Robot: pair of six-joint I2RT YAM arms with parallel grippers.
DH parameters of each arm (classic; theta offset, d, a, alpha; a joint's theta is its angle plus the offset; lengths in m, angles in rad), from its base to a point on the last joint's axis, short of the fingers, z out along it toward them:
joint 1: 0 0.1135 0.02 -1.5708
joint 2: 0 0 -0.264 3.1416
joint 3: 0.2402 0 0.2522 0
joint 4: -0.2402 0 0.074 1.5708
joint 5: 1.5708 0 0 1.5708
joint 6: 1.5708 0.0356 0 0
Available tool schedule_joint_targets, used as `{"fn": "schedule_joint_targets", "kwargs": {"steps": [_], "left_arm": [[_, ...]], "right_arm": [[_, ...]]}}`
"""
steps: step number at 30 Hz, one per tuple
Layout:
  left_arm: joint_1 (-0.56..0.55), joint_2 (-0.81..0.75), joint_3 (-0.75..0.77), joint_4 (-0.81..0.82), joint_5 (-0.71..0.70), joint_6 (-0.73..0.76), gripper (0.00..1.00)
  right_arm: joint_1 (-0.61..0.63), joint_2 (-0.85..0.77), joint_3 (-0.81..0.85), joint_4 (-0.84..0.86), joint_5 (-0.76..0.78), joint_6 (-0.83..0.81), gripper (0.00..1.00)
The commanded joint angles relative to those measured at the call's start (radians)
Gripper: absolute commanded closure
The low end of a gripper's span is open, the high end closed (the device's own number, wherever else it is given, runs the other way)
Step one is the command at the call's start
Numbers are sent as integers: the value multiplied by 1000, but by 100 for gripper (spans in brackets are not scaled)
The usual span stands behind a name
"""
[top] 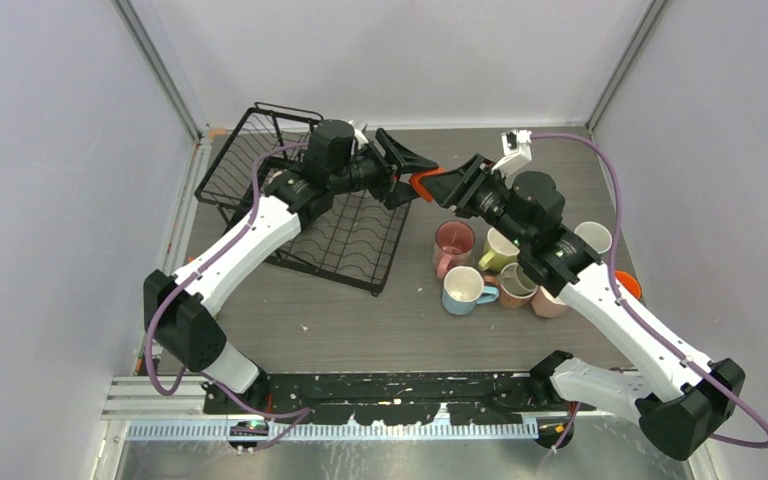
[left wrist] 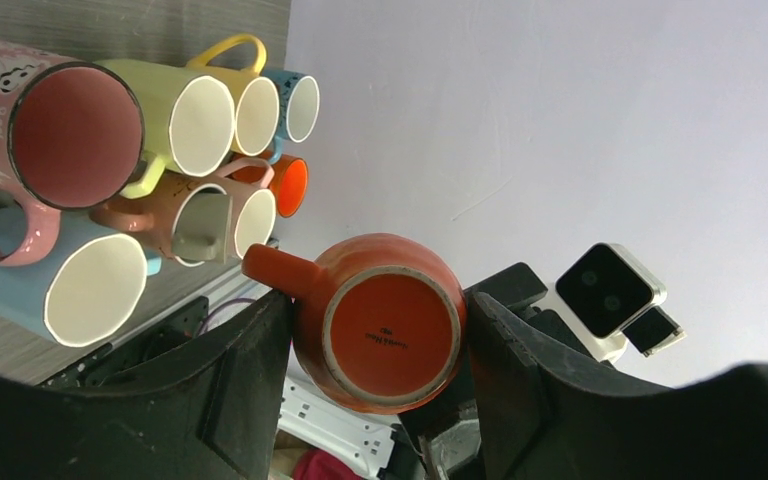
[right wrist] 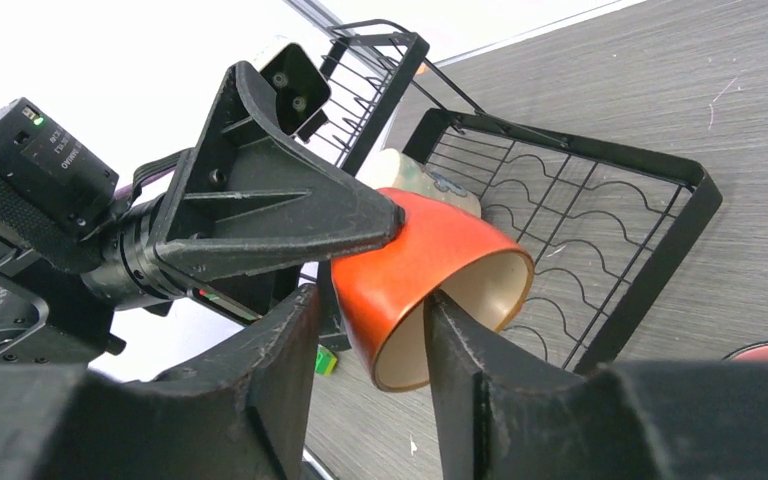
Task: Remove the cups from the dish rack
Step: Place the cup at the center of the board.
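Slippage is looming at this handover: your left gripper (left wrist: pixel 375 320) is clamping the orange mug (right wrist: pixel 415 265) in the air near the bench's (top: pixel 360 330) far edge, between the dish rack (top: pixel 350 245) and the unloaded cups (top: pixel 500 270), while your right gripper (right wrist: pixel 372 320) is straddling its rim, pinching or not I cannot tell. Releasing left too soon is risking a drop onto the bench.

Clustered cups (top: pixel 460 290) crowd table (top: pixel 360 330) beside dish rack (top: pixel 345 262).

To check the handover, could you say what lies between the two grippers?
An orange mug, held by the left gripper, the right gripper straddling its rim; both wrist views show it.
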Motion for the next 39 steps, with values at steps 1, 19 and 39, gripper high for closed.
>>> {"fn": "schedule_joint_targets", "kwargs": {"steps": [1,19,39], "left_arm": [[-14,-47,2,101,38,-25,80],[-29,-39,-60,184,55,-47,47],[-22,-48,-31,124,49,96,0]], "right_arm": [[7,3,13,83,13,-4,55],[8,-4,7,91,27,8,99],[8,-80,64,-109,131,-2,99]]}}
